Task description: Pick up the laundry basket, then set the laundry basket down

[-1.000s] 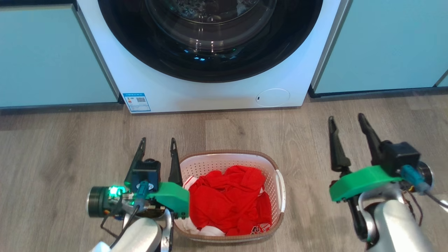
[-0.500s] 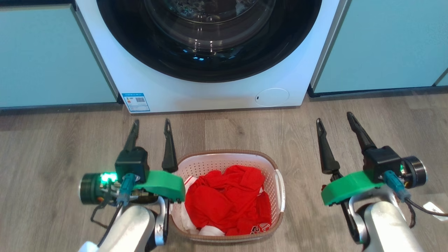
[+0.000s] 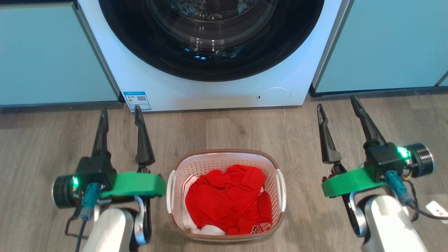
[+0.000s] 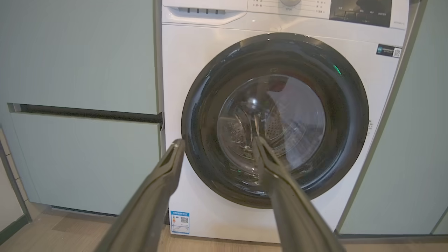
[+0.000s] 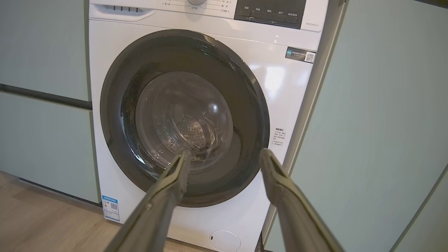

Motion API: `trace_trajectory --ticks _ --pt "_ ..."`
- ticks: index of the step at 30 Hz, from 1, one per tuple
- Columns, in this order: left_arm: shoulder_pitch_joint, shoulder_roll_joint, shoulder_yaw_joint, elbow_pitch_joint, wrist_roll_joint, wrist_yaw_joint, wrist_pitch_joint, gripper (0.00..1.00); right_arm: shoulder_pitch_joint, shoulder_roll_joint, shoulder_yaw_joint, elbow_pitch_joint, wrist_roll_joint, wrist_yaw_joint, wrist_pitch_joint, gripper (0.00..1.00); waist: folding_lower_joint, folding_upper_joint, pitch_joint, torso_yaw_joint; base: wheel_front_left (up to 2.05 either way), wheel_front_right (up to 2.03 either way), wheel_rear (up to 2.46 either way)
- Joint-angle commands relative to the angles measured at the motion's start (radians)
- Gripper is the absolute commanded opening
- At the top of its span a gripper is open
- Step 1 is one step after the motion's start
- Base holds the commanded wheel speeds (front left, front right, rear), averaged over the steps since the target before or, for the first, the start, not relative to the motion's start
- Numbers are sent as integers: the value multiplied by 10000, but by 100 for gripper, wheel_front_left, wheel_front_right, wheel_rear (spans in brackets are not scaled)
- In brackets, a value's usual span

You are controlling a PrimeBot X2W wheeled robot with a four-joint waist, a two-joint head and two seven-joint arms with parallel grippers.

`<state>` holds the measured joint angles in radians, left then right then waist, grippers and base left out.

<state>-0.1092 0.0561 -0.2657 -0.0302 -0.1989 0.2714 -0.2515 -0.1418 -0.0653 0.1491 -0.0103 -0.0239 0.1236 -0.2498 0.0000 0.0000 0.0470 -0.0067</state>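
Note:
The laundry basket point(image 3: 224, 159), white perforated plastic with a brown rim and white side handles, stands on the wood floor in the head view's lower middle, holding red clothes point(image 3: 227, 199). My left gripper point(image 3: 120, 113) is open to the basket's left, apart from it, fingers pointing at the washing machine. My right gripper point(image 3: 337, 103) is open to the basket's right, well clear of the handle. Both wrist views look along open fingers, left gripper point(image 4: 218, 143) and right gripper point(image 5: 224, 154), with nothing between them.
A white front-loading washing machine point(image 3: 210, 91) with a dark round door point(image 4: 274, 119) stands just beyond the basket. Pale green cabinet fronts point(image 3: 52, 52) flank it on both sides. Bare wood floor point(image 3: 227, 129) lies between basket and machine.
My left gripper has swung out leftward and forward, away from the basket's left rim where it stood a second ago. My right gripper has moved slightly forward. The basket has stayed put.

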Motion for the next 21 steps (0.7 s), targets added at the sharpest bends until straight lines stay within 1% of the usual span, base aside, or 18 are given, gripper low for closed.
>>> trace_trajectory --ticks 1,6,11,14,21 --pt "-256 -39 457 -159 242 -181 -103 100 -267 89 176 -144 -24 71 -120 100 0 0 -14 3 0 0 0" --pt "-43 -54 558 637 -51 -651 -103 100 -56 118 167 897 625 71 -120 100 0 0 -85 -2 0 0 0" --pt "67 -56 695 1430 -276 -900 -103 100 33 130 149 1945 1017 71 -120 100 0 0 -156 12 0 0 0" --pt "110 -57 745 1896 -246 -1116 -103 100 45 133 154 2192 1017 71 -120 100 0 0 -193 -6 0 0 0" --pt "101 -57 898 2087 -270 -1245 -103 100 -2 140 169 2260 994 71 -120 100 0 0 -189 -74 0 0 0"
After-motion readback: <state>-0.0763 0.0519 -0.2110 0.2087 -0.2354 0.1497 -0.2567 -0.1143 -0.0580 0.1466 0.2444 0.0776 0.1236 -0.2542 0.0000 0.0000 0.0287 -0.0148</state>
